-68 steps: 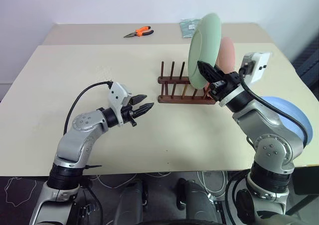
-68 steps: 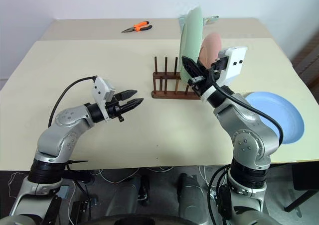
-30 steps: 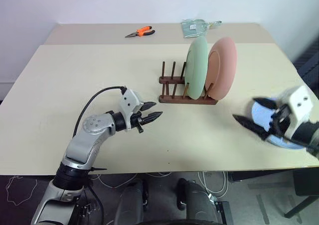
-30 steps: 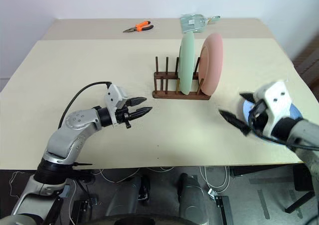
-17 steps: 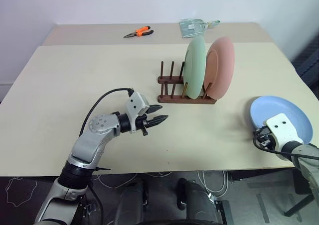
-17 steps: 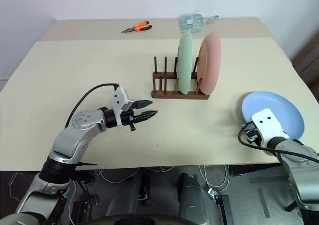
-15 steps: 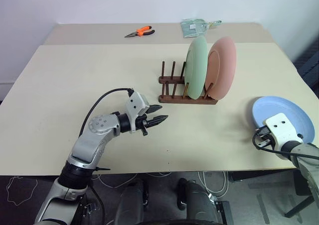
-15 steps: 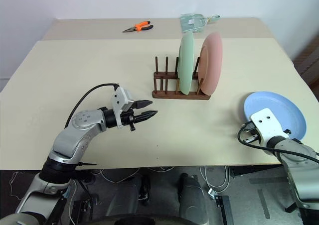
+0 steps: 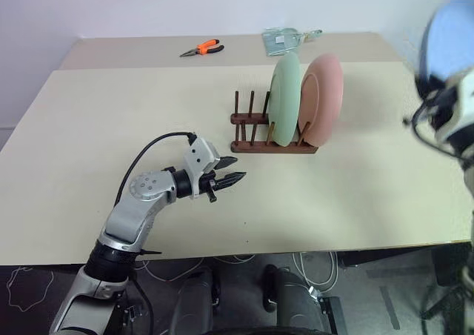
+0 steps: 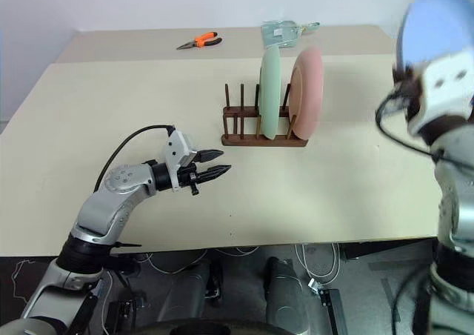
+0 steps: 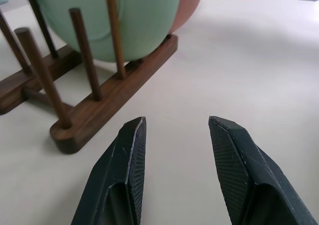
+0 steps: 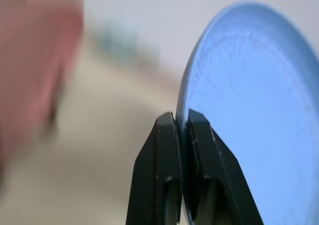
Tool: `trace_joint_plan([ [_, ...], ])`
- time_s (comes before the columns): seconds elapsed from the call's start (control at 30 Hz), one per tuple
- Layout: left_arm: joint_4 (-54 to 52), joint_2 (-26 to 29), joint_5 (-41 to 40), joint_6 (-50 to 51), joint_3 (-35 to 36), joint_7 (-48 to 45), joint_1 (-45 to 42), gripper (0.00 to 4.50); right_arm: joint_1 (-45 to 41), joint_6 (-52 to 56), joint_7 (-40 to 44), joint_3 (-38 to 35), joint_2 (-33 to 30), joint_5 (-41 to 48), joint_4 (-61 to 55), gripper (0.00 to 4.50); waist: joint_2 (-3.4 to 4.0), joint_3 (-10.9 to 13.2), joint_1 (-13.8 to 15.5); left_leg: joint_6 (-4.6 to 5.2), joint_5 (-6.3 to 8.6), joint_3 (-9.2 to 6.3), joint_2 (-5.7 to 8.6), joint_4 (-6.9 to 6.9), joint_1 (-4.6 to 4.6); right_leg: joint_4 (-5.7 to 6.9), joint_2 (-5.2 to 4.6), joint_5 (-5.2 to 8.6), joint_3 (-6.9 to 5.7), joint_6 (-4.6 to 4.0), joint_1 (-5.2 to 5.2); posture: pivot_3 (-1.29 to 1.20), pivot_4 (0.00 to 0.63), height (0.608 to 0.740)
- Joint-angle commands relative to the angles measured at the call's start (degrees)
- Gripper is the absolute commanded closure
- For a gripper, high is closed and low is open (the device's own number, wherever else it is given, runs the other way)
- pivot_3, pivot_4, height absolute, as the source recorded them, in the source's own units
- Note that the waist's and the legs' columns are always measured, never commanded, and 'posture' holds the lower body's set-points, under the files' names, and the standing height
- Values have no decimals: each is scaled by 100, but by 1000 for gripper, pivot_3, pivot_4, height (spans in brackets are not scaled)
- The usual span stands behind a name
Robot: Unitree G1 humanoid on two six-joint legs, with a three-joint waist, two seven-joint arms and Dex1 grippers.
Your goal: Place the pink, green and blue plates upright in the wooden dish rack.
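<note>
Jaws of right gripper (image 12: 182, 123) pinch blue plate's (image 12: 249, 100) rim, held edge-on above table (image 9: 89, 142) — likely for slotting into rack (image 9: 270, 135) beside green (image 9: 285, 98), pink (image 9: 324, 98). Left gripper (image 11: 174, 130) part-open w/ nothing between — idle.

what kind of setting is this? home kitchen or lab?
Most likely a lab or test room, not a kitchen: a plain beige table against a bare white wall, orange-handled pliers lying at the back, cables on the floor beneath. The wooden dish rack with its plates looks like a staged prop.
</note>
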State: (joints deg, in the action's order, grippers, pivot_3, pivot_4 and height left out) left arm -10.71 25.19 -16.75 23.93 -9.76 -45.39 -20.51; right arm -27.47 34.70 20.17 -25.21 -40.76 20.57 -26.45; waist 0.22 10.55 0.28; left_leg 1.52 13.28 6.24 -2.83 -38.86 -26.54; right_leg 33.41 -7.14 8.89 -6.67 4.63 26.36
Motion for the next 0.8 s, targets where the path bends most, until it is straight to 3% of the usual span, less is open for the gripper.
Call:
trace_joint_plan([
  [0.03, 70, -90, -82, -136, 398, 262, -5, 2477, -1107, 605, -84, -32, 375, 1833, -858, 4477, 1, 1, 5, 6, -4, -3, -2, 1, 0, 5, 1, 0, 0, -2, 2, 0, 150, 740],
  [0.13, 352, -84, -5, -361, 643, 436, 83, 2477, -1832, 1058, -811, 167, 1167, 3316, -963, 4477, -1, -1, 30, 7, -4, -15, -13, 4, 0, 4, 17, 2, -3, -10, -1, 0, 150, 740],
  [0.2, 673, -22, 80, -508, 808, 521, 100, 2477, -2042, 1062, -1455, 521, 2028, 4197, -919, 4477, -1, -2, 12, 7, -4, -11, -13, 4, 1, 4, 16, -10, -2, -28, -2, 0, 150, 740],
  [0.37, 1050, 86, 190, -816, 982, 565, 17, 2477, -2088, 968, -2767, 1133, 3302, 5171, -667, 4477, 1, -1, 25, 2, -7, -3, -16, -2, -3, 5, 15, -17, 0, -33, 0, 0, 150, 740],
  [0.53, 1020, 109, 114, -844, 1143, 624, 25, 2477, -1893, 777, -3402, 1408, 3805, 5094, -32, 4477, 0, -2, 24, -2, -8, 6, -14, -4, -6, -3, 14, -20, 10, -35, -3, 0, 150, 740],
  [0.8, 800, 128, 112, -741, 1121, 591, 179, 2477, -1596, 865, -3652, 1653, 3883, 5218, 299, 4477, 1, -1, -38, -2, -9, 10, -14, 2, -4, 6, 18, -20, 10, -34, 5, 0, 150, 740],
])
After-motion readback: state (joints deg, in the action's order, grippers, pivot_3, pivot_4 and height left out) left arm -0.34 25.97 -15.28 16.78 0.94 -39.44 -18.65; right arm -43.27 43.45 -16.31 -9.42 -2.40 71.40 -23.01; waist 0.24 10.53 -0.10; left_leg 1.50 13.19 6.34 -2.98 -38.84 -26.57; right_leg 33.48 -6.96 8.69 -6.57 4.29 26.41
